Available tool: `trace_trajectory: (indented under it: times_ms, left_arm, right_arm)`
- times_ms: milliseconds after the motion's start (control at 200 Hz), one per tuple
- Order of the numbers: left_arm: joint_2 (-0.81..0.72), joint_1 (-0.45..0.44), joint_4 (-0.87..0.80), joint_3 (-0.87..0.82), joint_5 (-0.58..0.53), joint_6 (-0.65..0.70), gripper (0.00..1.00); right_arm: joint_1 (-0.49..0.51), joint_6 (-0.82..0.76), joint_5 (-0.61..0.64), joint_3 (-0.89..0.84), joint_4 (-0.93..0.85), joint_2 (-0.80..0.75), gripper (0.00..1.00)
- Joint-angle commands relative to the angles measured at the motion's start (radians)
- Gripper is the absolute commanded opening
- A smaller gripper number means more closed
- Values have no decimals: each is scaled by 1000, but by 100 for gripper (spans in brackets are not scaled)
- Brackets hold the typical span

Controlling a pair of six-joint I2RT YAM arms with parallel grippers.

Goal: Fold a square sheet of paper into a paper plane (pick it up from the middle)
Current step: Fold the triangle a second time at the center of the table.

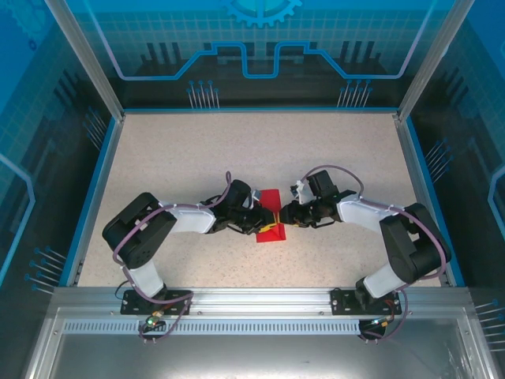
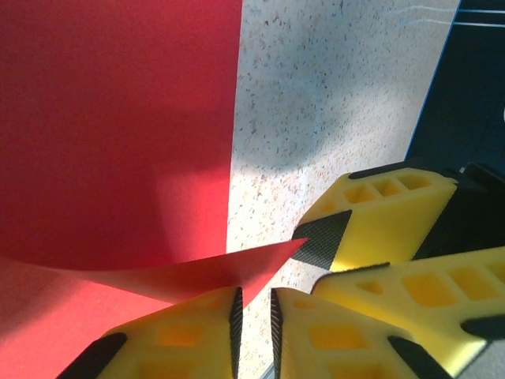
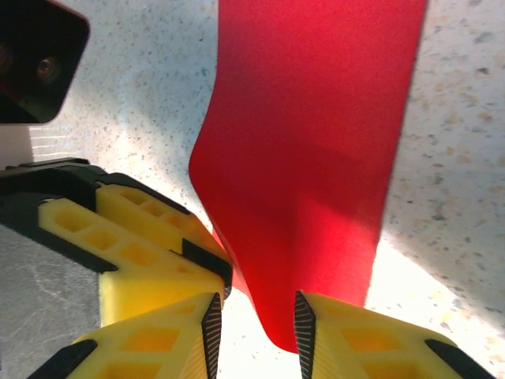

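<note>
The square sheet of paper [image 1: 271, 201] is bright red and lies on the speckled table between both arms, near the middle. In the left wrist view the paper [image 2: 118, 118] has a lifted pointed flap that reaches my right gripper's finger. The flap's edge dips into a narrow gap between my left gripper's jaws, and table shows through that gap. In the right wrist view the paper's [image 3: 308, 142] rounded end droops between my right gripper's [image 3: 256, 304] parted jaws, against the right pad. From above, the left gripper [image 1: 260, 225] and right gripper [image 1: 282, 217] meet at the sheet's right edge.
The two grippers stand almost tip to tip. The right gripper's yellow fingers [image 2: 379, 221] show in the left wrist view, and the left gripper's fingers [image 3: 142, 253] in the right wrist view. A blue rim [image 1: 101, 174] borders the table [image 1: 197, 150].
</note>
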Motion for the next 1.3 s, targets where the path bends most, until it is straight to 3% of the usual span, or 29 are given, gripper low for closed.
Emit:
trace_trajectory:
  times_ms: [0,285,610,810,920,1295]
  left_arm:
    - [7,-5,-8,3,-18,22,14]
    - [15,-6,-11,4,-17,24,6]
    - [17,-6,-13,4,-16,24,4]
    - [18,-5,-19,13,-12,30,4]
    - [7,-5,-34,22,-14,43,4]
    - [24,-6,-81,97,-38,80,4]
  right_arm:
    - [-12,-19,-62,-2,37,24,33]
    - [-16,-27,-64,16,45,57,29]
    - [-29,-83,-100,64,15,114,24]
    - [-35,-103,-98,78,5,130,9]
    - [-36,-130,-65,94,-29,139,6]
    - [-46,-199,8,138,-88,202,6]
